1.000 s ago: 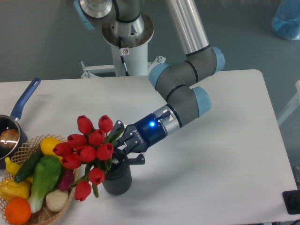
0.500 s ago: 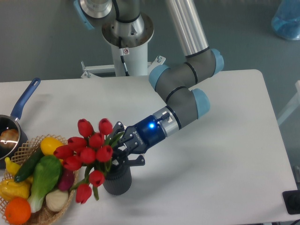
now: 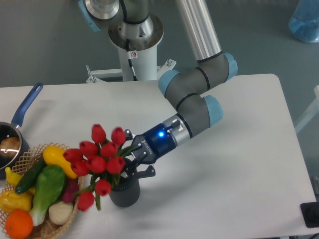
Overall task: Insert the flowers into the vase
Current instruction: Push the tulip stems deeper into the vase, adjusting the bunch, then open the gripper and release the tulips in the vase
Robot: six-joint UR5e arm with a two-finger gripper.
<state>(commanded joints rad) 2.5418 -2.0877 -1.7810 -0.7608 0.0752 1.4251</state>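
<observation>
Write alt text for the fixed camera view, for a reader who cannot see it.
A robot arm's gripper holds a bunch of red tulips by the stems over a dark grey ribbed vase on a white table. A wicker basket of fruit and vegetables and a blue-handled saucepan sit at the left.

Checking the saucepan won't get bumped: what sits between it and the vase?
In the camera view, the wicker basket of fruit and vegetables lies between the saucepan and the vase, with the flowers hanging over its right side.
</observation>
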